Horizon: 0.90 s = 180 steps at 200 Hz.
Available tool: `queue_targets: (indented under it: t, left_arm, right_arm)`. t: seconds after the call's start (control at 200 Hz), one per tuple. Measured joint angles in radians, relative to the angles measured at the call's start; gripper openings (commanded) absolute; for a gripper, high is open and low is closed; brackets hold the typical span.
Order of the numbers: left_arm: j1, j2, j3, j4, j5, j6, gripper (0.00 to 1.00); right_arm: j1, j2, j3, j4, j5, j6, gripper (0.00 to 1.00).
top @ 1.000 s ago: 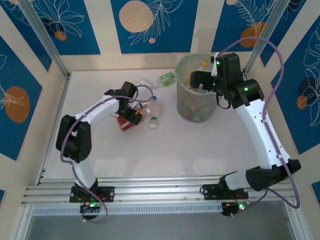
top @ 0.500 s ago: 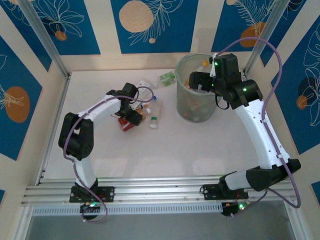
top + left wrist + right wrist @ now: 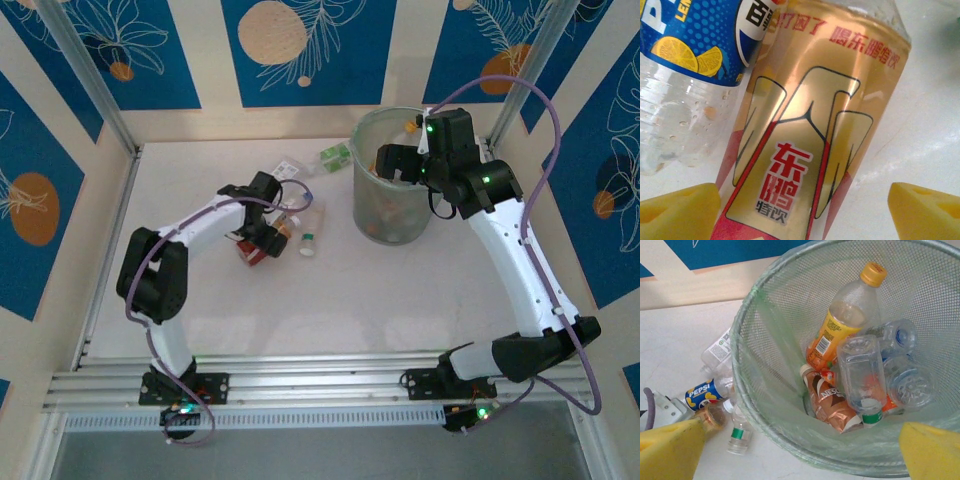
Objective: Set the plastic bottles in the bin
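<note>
Top view: white desk, walled by blue-and-cream leaf-print panels. Left pincer low among loose plastic bottles; right pincer spread wide over the bin.

Left wrist: yellow pads spread, glossy gold-labelled bottle lying between them, not pinched; clear ribbed blue-labelled bottle touching it on the left.

Right wrist: beneath the spread pincer, round mesh bin with pale green liner, holding an orange-capped bottle, a brown-labelled bottle and a clear squarish bottle.
</note>
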Motion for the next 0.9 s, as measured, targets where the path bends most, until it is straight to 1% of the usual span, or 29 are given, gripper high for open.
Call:
queue_targets:
  t: [0.065,0.19,0.285,0.4,0.57,0.615,0.705,0.86,0.9]
  left_arm:
    - [-0.001,0.001,-0.002,-0.008,-0.013,-0.006,0.97]
    - [-0.001,0.011,-0.003,-0.014,-0.036,-0.009,0.98]
    - [-0.001,0.023,-0.003,-0.013,-0.047,-0.009,0.95]
    - [-0.001,0.04,-0.003,-0.011,-0.047,-0.01,0.9]
    - [-0.001,0.058,-0.023,-0.004,-0.042,-0.011,0.88]
    - [-0.001,0.058,-0.032,-0.003,-0.04,-0.011,0.83]
    - [-0.001,0.058,-0.047,0.001,-0.034,-0.011,0.78]
    - [-0.001,0.053,-0.059,0.01,-0.023,-0.008,0.65]
    - [-0.001,0.05,-0.061,0.011,-0.019,-0.01,0.64]
  right_arm:
    - [0.0,0.0,0.0,0.002,0.0,0.003,0.99]
    - [0.002,0.0,0.0,0.003,0.0,0.003,0.99]
    - [0.007,0.0,0.0,0.003,0.0,0.003,0.99]
    - [0.007,0.0,0.0,0.003,0.0,0.006,0.99]
    - [0.007,0.0,-0.013,0.007,0.0,0.006,0.99]
    - [0.007,0.0,-0.017,0.006,0.0,0.006,0.99]
    - [0.007,0.0,-0.021,0.007,0.0,0.006,0.99]
    - [0.007,0.0,-0.032,0.021,0.0,0.009,0.99]
    - [0.007,0.0,-0.033,0.02,0.0,0.01,0.99]
